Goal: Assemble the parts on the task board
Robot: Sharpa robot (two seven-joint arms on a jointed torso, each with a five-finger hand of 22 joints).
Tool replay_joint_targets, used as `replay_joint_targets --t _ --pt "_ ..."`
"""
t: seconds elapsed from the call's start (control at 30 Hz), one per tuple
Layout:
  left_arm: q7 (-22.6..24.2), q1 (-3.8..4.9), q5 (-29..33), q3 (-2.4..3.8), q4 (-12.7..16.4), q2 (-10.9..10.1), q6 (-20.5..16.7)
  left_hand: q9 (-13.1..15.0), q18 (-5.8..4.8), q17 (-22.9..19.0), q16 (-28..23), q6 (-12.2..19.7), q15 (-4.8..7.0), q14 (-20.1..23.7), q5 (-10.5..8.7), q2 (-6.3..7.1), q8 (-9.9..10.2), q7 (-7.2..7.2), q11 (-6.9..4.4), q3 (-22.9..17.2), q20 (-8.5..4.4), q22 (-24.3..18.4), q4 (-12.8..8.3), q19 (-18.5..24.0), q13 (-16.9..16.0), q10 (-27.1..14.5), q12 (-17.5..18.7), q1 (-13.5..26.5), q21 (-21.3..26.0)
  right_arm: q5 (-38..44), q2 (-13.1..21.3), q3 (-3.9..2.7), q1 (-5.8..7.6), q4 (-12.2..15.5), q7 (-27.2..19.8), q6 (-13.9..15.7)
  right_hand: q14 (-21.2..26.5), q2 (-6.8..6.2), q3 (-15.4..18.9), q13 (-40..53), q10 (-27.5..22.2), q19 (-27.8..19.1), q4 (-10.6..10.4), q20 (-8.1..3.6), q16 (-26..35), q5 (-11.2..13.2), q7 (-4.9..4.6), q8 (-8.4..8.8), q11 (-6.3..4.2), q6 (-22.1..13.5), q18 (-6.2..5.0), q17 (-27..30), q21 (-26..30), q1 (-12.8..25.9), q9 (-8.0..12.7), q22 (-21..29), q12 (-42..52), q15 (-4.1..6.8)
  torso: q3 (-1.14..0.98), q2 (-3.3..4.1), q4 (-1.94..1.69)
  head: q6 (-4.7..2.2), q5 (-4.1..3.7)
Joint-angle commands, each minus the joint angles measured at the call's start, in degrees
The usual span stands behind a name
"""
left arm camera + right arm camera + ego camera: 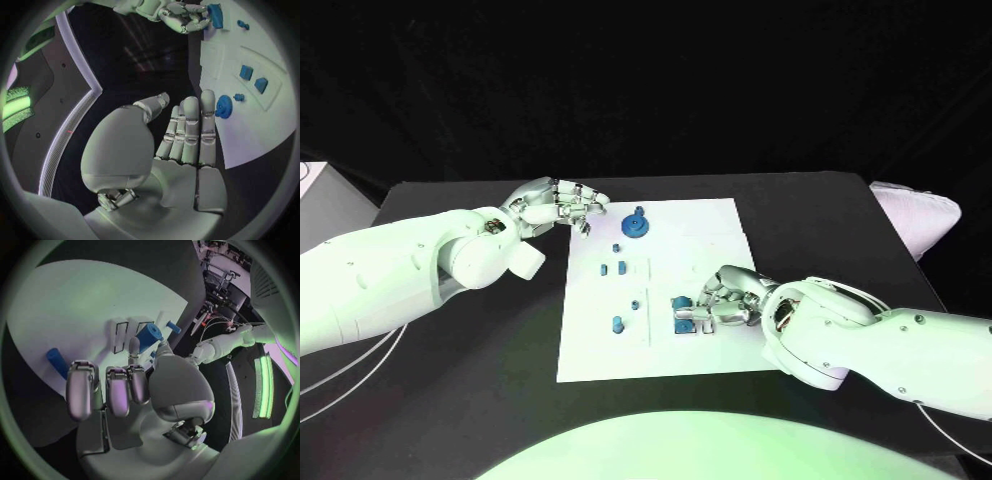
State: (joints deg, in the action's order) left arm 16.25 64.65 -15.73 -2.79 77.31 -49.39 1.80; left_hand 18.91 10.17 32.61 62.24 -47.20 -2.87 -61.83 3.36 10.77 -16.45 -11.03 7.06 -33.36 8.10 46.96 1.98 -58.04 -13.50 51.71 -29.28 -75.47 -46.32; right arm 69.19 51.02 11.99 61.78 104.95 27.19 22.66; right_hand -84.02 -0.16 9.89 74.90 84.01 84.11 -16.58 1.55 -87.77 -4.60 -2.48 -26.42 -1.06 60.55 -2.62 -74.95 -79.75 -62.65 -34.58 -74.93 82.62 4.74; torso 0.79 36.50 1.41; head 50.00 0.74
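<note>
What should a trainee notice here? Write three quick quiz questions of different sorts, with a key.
1. True or false: the left hand grips a blue part.
2. Multiple choice: the round blue part on the task board lies closest to: A) the left hand; B) the right hand; C) the board's near edge.
3. Short answer: which hand is over the board's near right area, beside the cluster of small blue parts?

Key
1. False: the left wrist view shows its fingers straight and its palm bare.
2. A.
3. The right hand.
</note>
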Motion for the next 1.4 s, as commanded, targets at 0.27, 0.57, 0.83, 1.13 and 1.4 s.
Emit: replay_joint_targets --t 0.27,0.57,0.83,1.13,1.4 --pt "0.25 -0.02 0.37 0.03 0.03 0.14 0.99 -0.05 0.39 0.08 0.28 0.43 -0.11 0.47 0.16 0.0 -0.33 0.03 0.16 0.19 0.19 -0.05 0.27 -0.07 0.07 -0.38 -0.31 -0.29 0.28 -0.73 1.79 -0.04 -0.07 1.95 -6.86 2.85 -4.94 0.16 0.87 10.12 2.67 2.4 -0.15 -0.29 -0.13 -1.55 0.07 -0.36 -0.57 -0.33 0.4 -10.17 0.37 -1.03 0.14 -9.36 0.28 0.33 0.03 0.01 -0.03 0.0 0.01" --pt "0.11 -0.02 0.36 0.03 -0.01 0.12 1.11 -0.06 0.39 0.08 0.28 0.44 -0.1 0.5 0.16 -0.04 -0.39 0.04 0.14 0.17 0.19 -0.07 0.29 -0.06 0.07 -0.36 -0.38 -0.35 0.32 -0.2 2.9 -0.04 -0.08 2.09 -8.03 -1.46 -5.0 -2.48 -2.71 10.47 2.82 2.5 1.23 -0.5 -0.19 0.08 0.33 -0.66 -0.81 -0.59 0.44 -10.46 0.34 -14.64 0.92 -9.65 0.46 0.54 0.08 0.01 -0.03 0.0 0.11" --pt "0.01 -0.03 0.34 0.03 -0.1 0.19 1.26 -0.06 0.39 0.08 0.28 0.44 -0.1 0.5 0.16 -0.04 -0.39 0.04 0.14 0.17 0.19 -0.07 0.29 -0.06 0.07 -0.36 -0.38 -0.35 0.32 1.34 2.44 -0.04 -0.09 1.85 -7.5 -1.35 -5.12 -3.9 -6.24 10.87 3.08 2.74 0.65 -0.68 -0.42 0.09 0.67 -0.54 -1.11 0.13 0.57 -11.04 -0.2 -20.19 1.86 -10.08 0.9 0.76 0.06 0.03 -0.08 0.0 0.03" --pt "-0.07 -0.05 0.33 0.02 -0.24 0.26 1.33 -0.06 0.39 0.08 0.28 0.44 -0.1 0.5 0.16 -0.04 -0.39 0.04 0.14 0.17 0.19 -0.07 0.29 -0.06 0.07 -0.36 -0.38 -0.35 0.32 0.14 1.76 -0.03 -0.14 0.18 -5.07 0.28 -5.23 -1.71 -7.38 11.16 3.31 2.98 -0.1 -0.76 -0.65 -1.31 0.78 -0.59 -1.2 0.44 0.7 -11.55 -0.8 -18.74 2.29 -10.46 1.28 0.83 0.07 0.07 -0.03 0.0 0.12" --pt "-0.12 -0.08 0.33 0.0 -0.31 0.26 1.41 -0.06 0.39 0.08 0.28 0.44 -0.1 0.5 0.16 -0.04 -0.39 0.04 0.14 0.17 0.19 -0.07 0.29 -0.06 0.07 -0.36 -0.38 -0.35 0.32 -0.32 1.4 -0.03 -0.2 -0.6 -4.55 -0.37 -5.25 -1.49 -7.52 11.19 3.34 3.0 -0.07 -0.77 -0.68 -1.44 0.83 -0.62 -1.24 0.45 0.71 -11.62 -0.86 -18.69 2.31 -10.5 1.33 0.85 0.03 0.0 -0.02 0.0 0.14"
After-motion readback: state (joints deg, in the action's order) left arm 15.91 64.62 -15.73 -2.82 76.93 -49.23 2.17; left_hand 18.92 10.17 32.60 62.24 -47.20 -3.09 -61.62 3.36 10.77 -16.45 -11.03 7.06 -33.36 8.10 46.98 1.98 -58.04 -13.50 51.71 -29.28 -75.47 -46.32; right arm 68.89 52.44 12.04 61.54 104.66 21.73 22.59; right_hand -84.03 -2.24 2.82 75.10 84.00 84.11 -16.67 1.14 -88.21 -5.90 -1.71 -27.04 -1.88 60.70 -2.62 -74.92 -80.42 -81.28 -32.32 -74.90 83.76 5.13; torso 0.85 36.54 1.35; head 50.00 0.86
